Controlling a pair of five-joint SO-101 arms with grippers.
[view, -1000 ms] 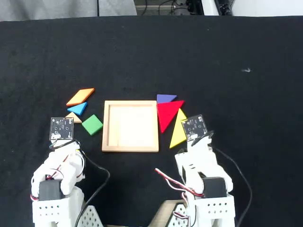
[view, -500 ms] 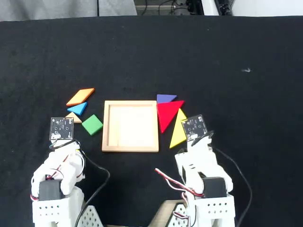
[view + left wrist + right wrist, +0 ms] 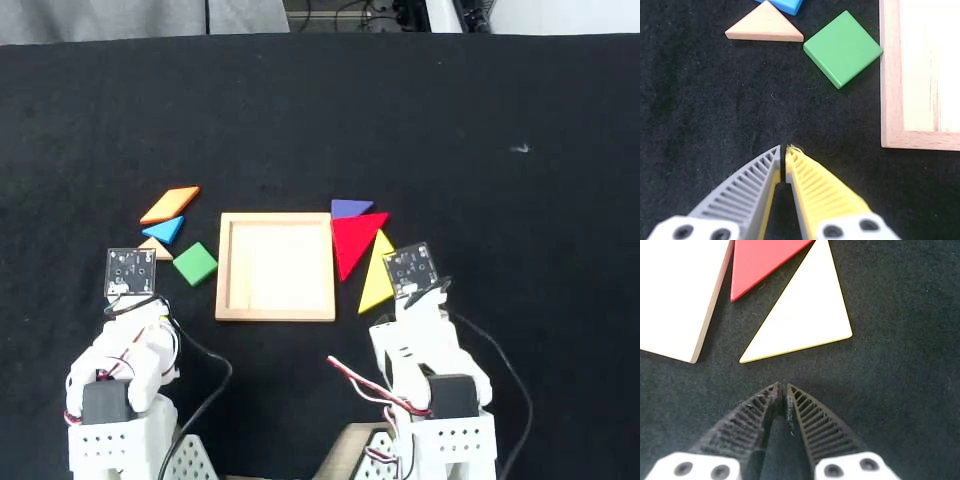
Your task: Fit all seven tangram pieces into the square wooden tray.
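The square wooden tray (image 3: 224, 268) lies mid-table with nothing in it. To its left lie an orange parallelogram (image 3: 170, 204), a blue triangle (image 3: 164, 230), a tan triangle (image 3: 155, 248) and a green square (image 3: 195, 264). To its right lie a purple triangle (image 3: 350, 208), a red triangle (image 3: 354, 240) and a yellow triangle (image 3: 377, 274). My left gripper (image 3: 784, 148) is shut just short of the green square (image 3: 843, 48) and the tan triangle (image 3: 765, 29), beside the tray's rim (image 3: 890, 90). My right gripper (image 3: 782, 388) is shut just short of the yellow triangle (image 3: 807, 315), with the red triangle (image 3: 760, 260) beyond.
Both arm bases stand at the table's near edge, one at the left (image 3: 120, 400) and one at the right (image 3: 435, 390). Black cloth covers the table, with wide bare room beyond the pieces and to the far right.
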